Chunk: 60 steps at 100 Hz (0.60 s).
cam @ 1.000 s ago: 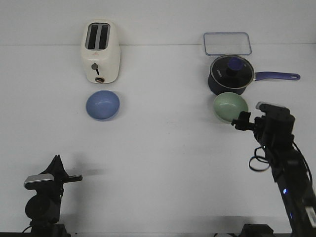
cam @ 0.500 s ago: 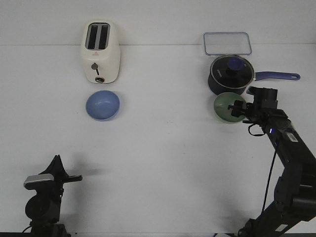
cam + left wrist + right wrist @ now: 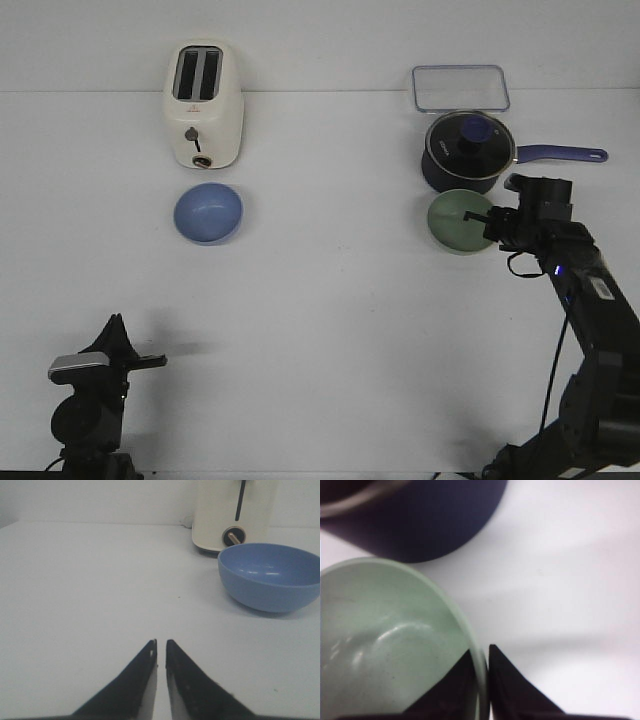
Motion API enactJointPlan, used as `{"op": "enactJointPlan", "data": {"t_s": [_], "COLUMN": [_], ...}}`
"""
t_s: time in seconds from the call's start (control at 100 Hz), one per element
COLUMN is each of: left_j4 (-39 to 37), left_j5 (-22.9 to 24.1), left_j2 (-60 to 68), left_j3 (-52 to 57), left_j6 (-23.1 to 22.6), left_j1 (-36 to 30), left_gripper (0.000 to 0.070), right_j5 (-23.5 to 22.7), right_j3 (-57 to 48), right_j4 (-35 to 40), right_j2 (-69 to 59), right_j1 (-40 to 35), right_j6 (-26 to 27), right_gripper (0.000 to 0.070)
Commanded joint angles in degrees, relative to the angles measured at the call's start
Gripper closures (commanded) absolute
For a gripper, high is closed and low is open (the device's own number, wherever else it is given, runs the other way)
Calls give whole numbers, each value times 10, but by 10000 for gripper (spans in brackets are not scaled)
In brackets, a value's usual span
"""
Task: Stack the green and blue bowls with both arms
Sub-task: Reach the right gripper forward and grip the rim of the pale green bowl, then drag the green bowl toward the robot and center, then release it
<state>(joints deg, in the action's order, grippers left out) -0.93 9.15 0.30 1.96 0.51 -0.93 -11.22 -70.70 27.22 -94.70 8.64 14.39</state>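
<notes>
Your right end effector [image 3: 490, 218] has moved in over the last second and now has the green bowl [image 3: 458, 222] by its right rim. In the right wrist view the fingers are pinched on the rim [image 3: 479, 672], one inside and one outside. The bowl also looks nudged a touch left of where it sat, so I'd say the grasp is basically made and lifting comes next.

The blue bowl [image 3: 208, 212] hasn't budged. It's far left on the counter [image 3: 330, 300], just in front of the toaster [image 3: 203, 104]. Your left end effector [image 3: 160, 652] is parked at the near left corner, fingers nearly pressed together, well short of that bowl.

Watch the saucepan [image 3: 465, 152]. It sits right behind the green bowl, almost touching, with its handle [image 3: 560, 154] sticking out right, just beyond your wrist. Lift straight up before swinging left. The clear lid [image 3: 460, 87] at the far edge is out of the way.
</notes>
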Motion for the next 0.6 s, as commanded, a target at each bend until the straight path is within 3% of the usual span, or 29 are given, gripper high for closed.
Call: {"op": "enactJointPlan", "data": {"t_s": [0.0,0.1,0.23,0.49,0.59], "left_j4": [-9,-9,-9,-9,-9], "left_j5": [0,0,0,0,0], "left_j2": [-1,-1,-1,-1,-1], "left_j3": [-11,-11,-11,-11,-11], "left_j6": [-8,-8,-8,-8,-8], "left_j1": [0,0,0,0,0], "left_gripper": [685,685,685,685,685], "right_j5": [-14,-39,-38,-36,0], "right_j3": [-10,13,66,176,218], "right_j4": [18,34,34,30,7], "right_j2": [42,110,213,305,304], "right_j1": [0,-13,-65,-266,-341], "right_j6": [1,1,-3,21,43], "right_gripper": [700,700,700,700,700]}}
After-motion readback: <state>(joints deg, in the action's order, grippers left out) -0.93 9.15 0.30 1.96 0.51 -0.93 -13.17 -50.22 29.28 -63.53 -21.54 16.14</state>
